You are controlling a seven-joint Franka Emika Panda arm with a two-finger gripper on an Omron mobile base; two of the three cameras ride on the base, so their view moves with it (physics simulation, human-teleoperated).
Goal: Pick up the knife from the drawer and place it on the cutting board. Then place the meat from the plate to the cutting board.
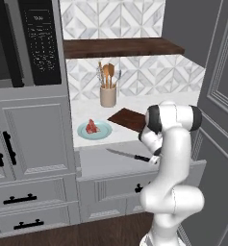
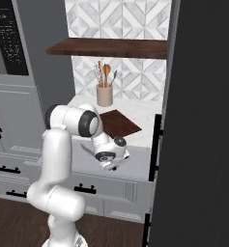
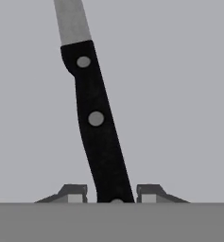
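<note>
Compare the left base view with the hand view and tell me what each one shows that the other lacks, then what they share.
Left base view alone: the plate with the meat on it, the cutting board behind it on the counter, a jar of utensils and the wall shelf. Hand view alone: the gripper with its two tips on either side of the handle's end, and the rivets in that handle. Both share the knife lying in the open drawer.

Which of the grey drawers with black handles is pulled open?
The wide drawer directly below the counter, holding the knife. The drawers lower left sit flush and shut.
</note>
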